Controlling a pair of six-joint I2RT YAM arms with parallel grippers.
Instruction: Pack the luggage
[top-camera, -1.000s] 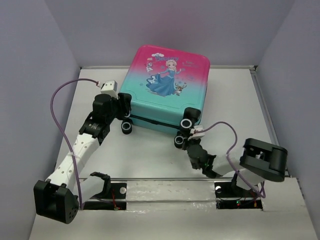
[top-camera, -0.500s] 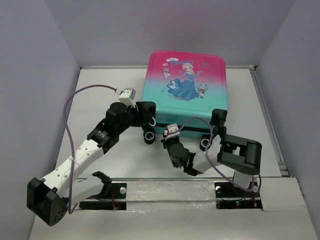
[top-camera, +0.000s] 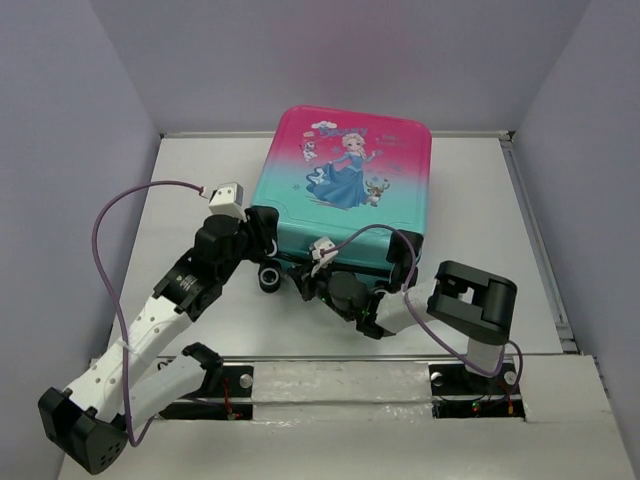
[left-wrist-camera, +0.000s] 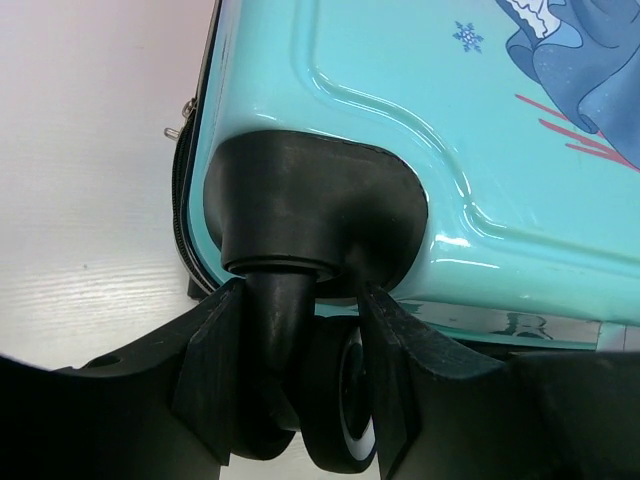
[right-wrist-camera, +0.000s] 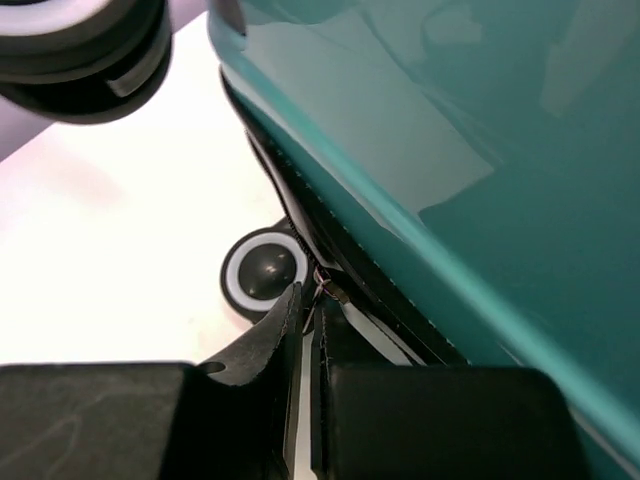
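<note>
The luggage (top-camera: 345, 190) lies flat and closed at the back middle of the table, princess print up, wheels toward me. My left gripper (top-camera: 266, 248) is at its near left corner. In the left wrist view the jaws (left-wrist-camera: 300, 385) are shut on the black wheel stem (left-wrist-camera: 275, 310), with the wheel (left-wrist-camera: 335, 400) between the fingers. My right gripper (top-camera: 308, 280) is at the near edge by the zipper band. In the right wrist view its fingers (right-wrist-camera: 312, 310) are shut on the zipper pull (right-wrist-camera: 325, 288), under the teal shell (right-wrist-camera: 450, 150).
Grey walls close the table (top-camera: 180, 190) on the left, back and right. Purple cables loop over both arms. A second wheel (right-wrist-camera: 263, 272) rests on the table just beyond my right fingers. A metal rail (top-camera: 340, 385) runs along the near edge.
The luggage swung right, then back left and turned. My right gripper moved left along the near zipper band. My left gripper stayed at the near left wheel and moved with it.
</note>
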